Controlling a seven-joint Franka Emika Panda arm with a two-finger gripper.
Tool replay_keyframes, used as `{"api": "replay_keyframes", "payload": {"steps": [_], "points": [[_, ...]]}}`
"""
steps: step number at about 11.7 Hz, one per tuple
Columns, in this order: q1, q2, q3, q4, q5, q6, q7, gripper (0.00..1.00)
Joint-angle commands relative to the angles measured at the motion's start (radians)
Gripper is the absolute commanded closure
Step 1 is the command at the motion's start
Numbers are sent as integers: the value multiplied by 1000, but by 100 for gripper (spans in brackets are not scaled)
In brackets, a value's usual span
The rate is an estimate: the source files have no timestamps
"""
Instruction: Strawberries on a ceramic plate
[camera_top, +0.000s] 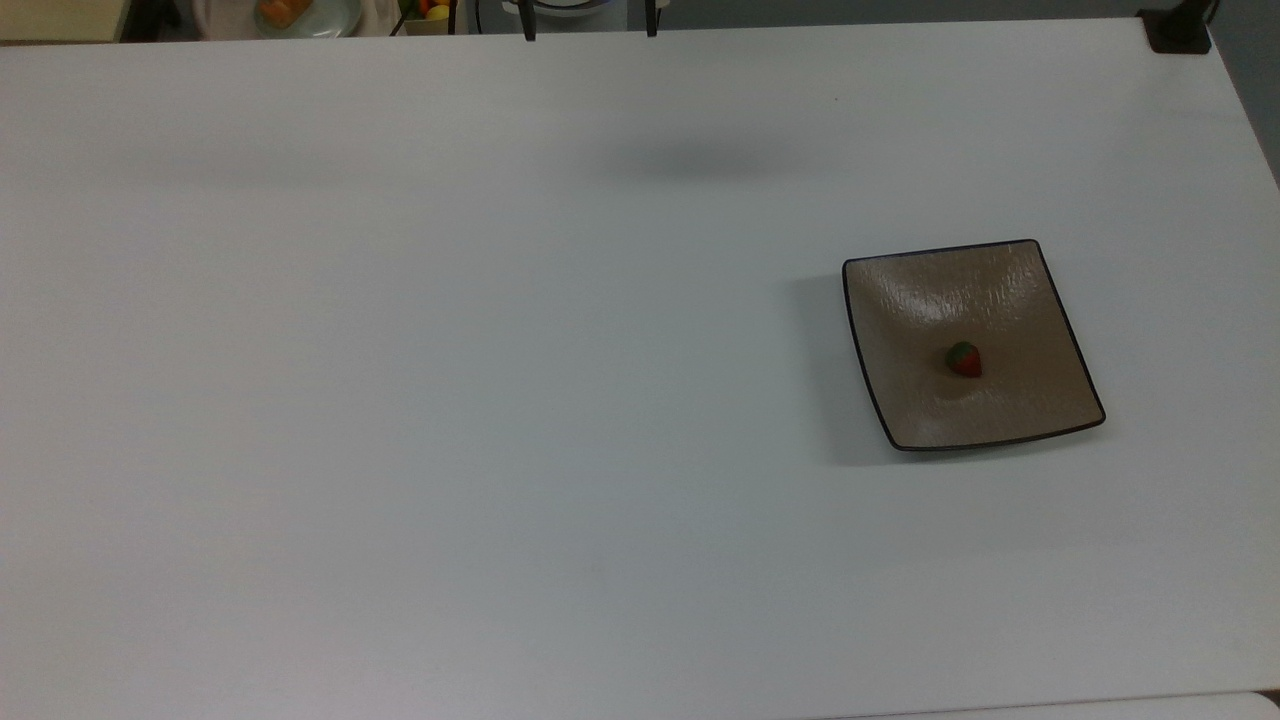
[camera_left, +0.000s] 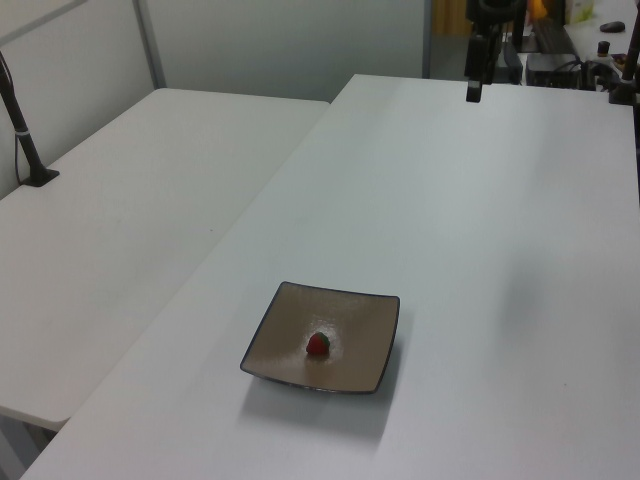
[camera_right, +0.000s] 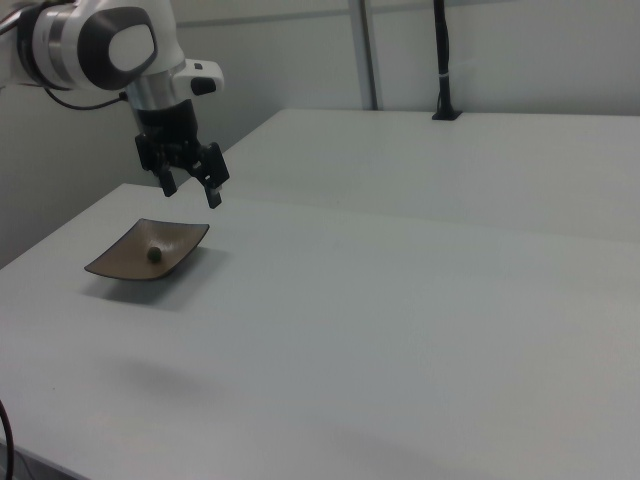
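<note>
So in the right view the gripper (camera_right: 191, 189) hangs up in the air with its two fingers apart and nothing between them, over toward the right view's left. The ceramic plate (camera_top: 1010, 290) sits flat on the white table (camera_top: 500, 400), well apart from the gripper. The strawberry (camera_top: 964, 359) is lying right about the middle of that plate, green cap and all.

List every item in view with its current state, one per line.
strawberry: resting near the middle of the plate, not held.
ceramic plate: flat on the table, holding the strawberry.
gripper: open, empty, up in the air, away from the plate.
table: bearing the plate.
</note>
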Motion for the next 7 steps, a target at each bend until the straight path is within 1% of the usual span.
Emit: {"api": "replay_keyframes", "payload": {"steps": [1,2,7], "points": [[-50,-27,73,-43,-29,38,-43,0],[-52,-24,71,-43,-31,36,-69,0],[-53,-16,73,-39,-31,38,-71,0]]}}
